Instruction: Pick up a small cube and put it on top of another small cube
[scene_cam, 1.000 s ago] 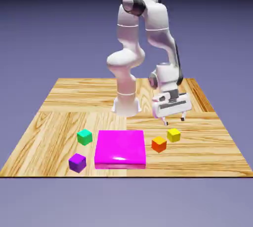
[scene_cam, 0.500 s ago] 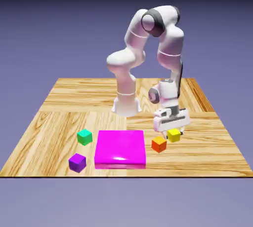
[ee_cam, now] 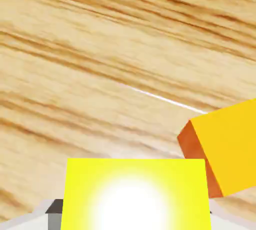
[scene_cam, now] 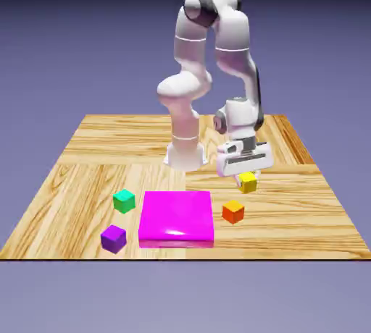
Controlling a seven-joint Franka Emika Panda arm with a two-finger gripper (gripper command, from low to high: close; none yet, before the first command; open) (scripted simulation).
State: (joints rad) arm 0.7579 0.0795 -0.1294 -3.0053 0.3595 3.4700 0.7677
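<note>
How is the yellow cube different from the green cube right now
The yellow cube is held in the hand, lifted off the table; the green cube rests on the wood. Yellow is right of the magenta slab in the exterior view, green at its left. Both are small, plain and similar in size.

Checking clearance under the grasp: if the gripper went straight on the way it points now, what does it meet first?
Probably bare table. The gripper points down, shut on the yellow cube, so the cube would land first. The orange cube sits off to one side, seemingly clear; depth is uncertain.
</note>
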